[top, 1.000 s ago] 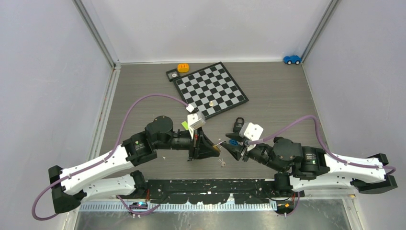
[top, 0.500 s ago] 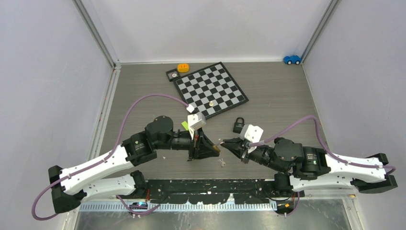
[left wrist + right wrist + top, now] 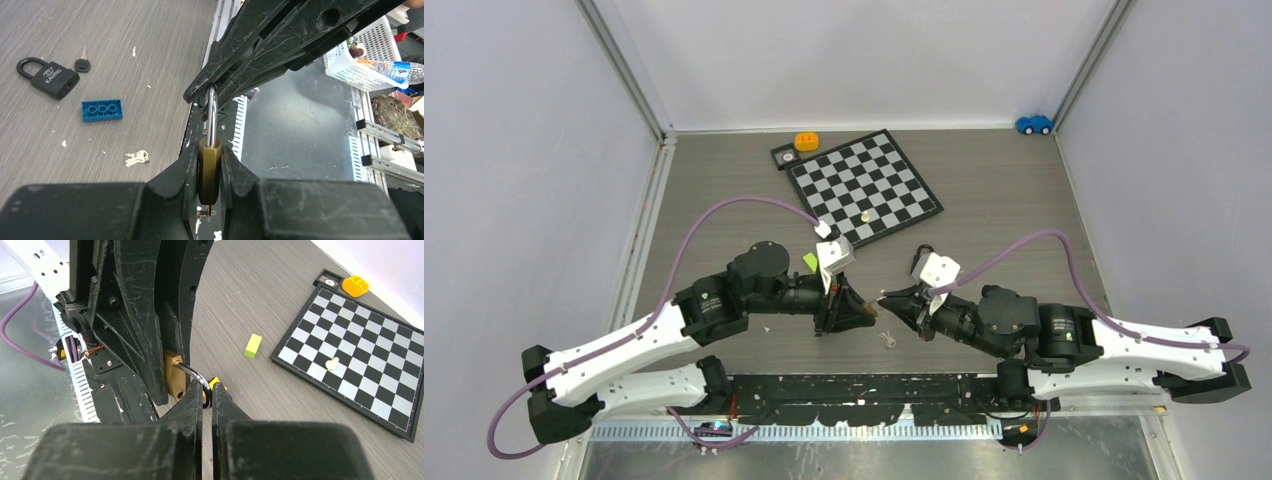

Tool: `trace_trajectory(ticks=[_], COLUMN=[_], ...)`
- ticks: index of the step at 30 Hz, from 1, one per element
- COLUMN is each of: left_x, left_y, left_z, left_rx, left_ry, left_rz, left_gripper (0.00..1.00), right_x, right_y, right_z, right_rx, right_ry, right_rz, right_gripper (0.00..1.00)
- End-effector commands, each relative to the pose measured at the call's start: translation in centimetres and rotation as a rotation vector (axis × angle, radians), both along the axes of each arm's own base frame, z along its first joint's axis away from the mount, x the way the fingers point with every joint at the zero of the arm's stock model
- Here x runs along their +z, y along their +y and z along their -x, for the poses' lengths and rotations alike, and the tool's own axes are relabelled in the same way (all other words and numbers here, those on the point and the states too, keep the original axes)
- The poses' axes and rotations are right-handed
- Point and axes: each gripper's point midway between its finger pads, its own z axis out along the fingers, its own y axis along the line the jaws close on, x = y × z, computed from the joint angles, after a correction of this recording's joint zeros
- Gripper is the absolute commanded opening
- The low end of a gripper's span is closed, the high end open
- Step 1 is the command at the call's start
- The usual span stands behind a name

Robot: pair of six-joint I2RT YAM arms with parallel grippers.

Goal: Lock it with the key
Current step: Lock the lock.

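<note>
My left gripper is shut on the body of a brass padlock, held edge-on above the table's near edge. A small metal piece, apparently a key, sticks out under the body. My right gripper is shut on the padlock's silver shackle, which stands raised out of the body. In the top view the two grippers meet tip to tip. A small bunch of silvery keys lies loose on the table, also in the top view.
A black padlock with a black-headed key and a blue brick lie under my right arm. A chessboard with a pawn is behind. A green block, orange piece and blue car are farther off.
My right gripper has closed on the brass padlock's shackle. Its wrist now covers the black padlock and blue brick in the top view.
</note>
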Motion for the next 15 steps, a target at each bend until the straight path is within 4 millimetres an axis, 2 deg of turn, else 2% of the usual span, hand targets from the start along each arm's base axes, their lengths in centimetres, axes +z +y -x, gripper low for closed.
trace_trajectory(ticks=[1, 7, 15], left_x=[4.9, 5.8, 7.1], left_y=[-0.7, -0.5, 0.9], left_z=[-1.2, -1.2, -1.5], left_rx=[0.047, 0.058, 0.113], left_ry=[-0.071, -0.075, -0.104], left_rz=[0.144, 0.177, 0.231], left_gripper=[0.0, 0.0, 0.0], right_x=[-0.4, -2.2, -5.3], right_y=[1.5, 2.7, 2.5], right_z=[0.8, 1.2, 1.7], right_rx=[0.032, 0.051, 0.031], right_ry=[0.056, 0.088, 0.193], right_rz=[0.001, -0.007, -0.056], right_gripper=[0.0, 0.0, 0.0])
